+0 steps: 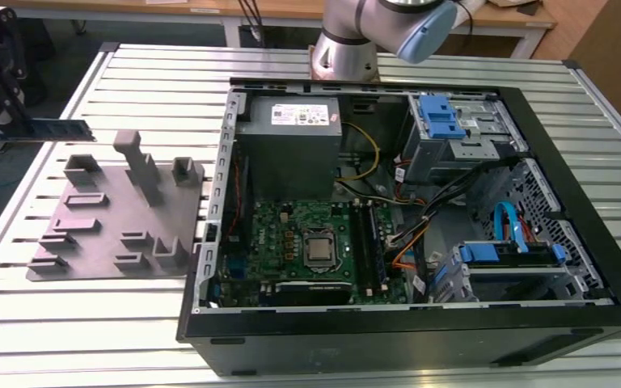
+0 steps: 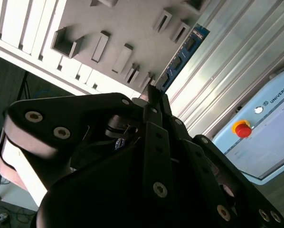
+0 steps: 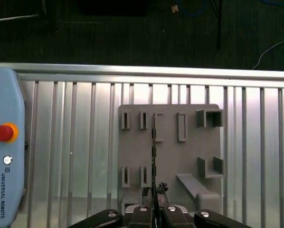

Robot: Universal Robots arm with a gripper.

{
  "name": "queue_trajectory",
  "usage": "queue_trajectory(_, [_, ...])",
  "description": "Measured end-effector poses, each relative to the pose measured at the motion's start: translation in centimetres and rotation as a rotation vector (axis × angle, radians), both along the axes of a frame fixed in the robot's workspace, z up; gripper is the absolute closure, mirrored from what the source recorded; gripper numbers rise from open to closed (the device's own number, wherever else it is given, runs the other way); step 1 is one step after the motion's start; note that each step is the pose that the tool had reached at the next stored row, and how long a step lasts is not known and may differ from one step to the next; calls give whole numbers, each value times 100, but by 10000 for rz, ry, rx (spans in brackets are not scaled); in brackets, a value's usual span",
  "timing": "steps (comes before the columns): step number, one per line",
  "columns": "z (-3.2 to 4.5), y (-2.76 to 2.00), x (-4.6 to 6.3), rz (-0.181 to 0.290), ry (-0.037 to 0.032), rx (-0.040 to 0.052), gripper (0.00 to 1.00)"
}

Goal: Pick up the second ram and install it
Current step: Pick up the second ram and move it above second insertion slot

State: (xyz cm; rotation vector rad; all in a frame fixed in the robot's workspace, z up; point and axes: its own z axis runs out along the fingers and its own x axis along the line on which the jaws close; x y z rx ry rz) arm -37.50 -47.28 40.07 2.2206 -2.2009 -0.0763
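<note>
The second ram (image 1: 57, 129), a thin dark blue-green stick, hangs level in the air above the far left end of the grey moulded tray (image 1: 106, 218). My gripper (image 1: 3, 121) is shut on the middle of it at the exterior view's left edge. In the second wrist view the ram (image 2: 182, 54) juts out from the gripper (image 2: 154, 95) over the tray (image 2: 123, 28). The first wrist view has the ram (image 3: 154, 152) edge-on as a thin dark line above the tray (image 3: 170, 152), held by the gripper (image 3: 154, 192).
An open computer case (image 1: 569, 315) lies on the slatted metal table (image 1: 73, 323) at the exterior view's right, with the motherboard (image 1: 289, 226) and long black sockets (image 1: 367, 242) inside. A pale blue pendant with a red button (image 3: 4, 133) lies beside the tray.
</note>
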Motion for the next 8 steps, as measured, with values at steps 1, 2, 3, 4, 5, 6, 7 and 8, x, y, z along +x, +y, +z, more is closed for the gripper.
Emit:
queue_trajectory(1, [-1,0,45,0,3,0,89])
queue_trajectory(2, [0,0,84,1,6,0,89])
queue_trajectory(3, [-1,0,118,1,8,1,89])
queue_trajectory(4, [-1,0,150,1,10,0,89])
queue_trajectory(5, [0,0,178,1,11,0,89])
queue_trajectory(6, [-1,0,207,1,11,0,89])
queue_trajectory(7, [-1,0,233,1,12,0,89])
queue_trajectory(8, [-1,0,260,1,13,0,89])
